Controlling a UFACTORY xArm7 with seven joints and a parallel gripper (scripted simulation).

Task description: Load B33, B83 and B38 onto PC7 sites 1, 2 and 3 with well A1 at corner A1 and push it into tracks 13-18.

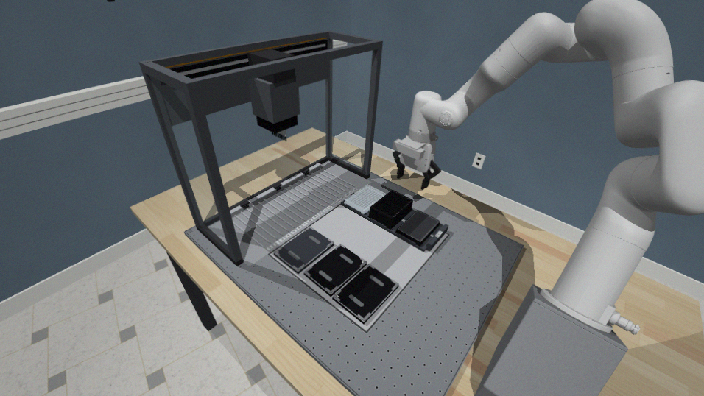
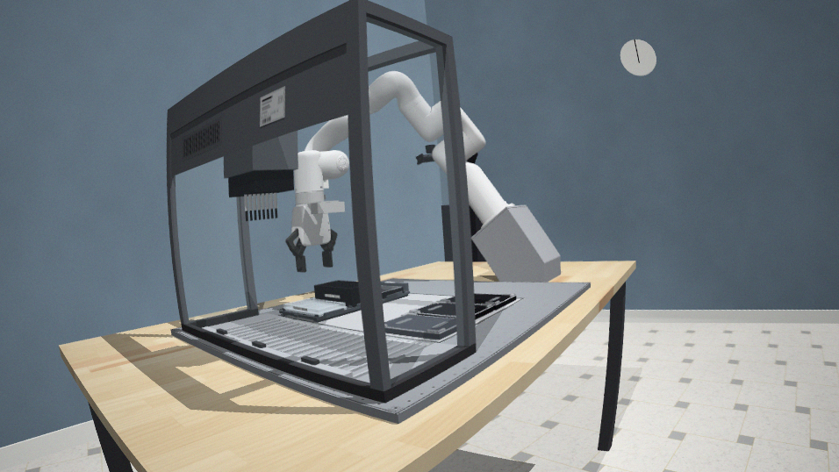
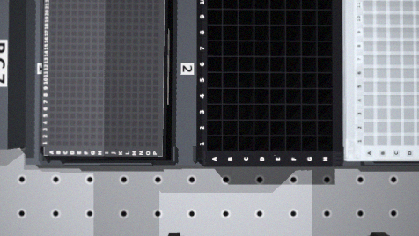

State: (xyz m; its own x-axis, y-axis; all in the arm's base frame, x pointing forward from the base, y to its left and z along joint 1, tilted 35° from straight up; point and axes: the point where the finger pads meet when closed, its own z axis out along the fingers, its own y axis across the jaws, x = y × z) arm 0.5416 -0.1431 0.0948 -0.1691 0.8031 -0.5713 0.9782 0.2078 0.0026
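Currently, plates on carrier PC7 (image 1: 434, 239): three — B33 (image 1: 417, 225), B83 (image 1: 390, 207), B38 (image 1: 363, 198).
Vacant nests: three.
Carrier's long axis: toward rails (image 1: 300, 202).
Gripper (image 1: 412, 177) jaws: spread wide, released.

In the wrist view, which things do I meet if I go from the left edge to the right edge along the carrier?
PC7 label → dark 384-well plate → white site tag "2" → black deep-well block → white 96-well plate.
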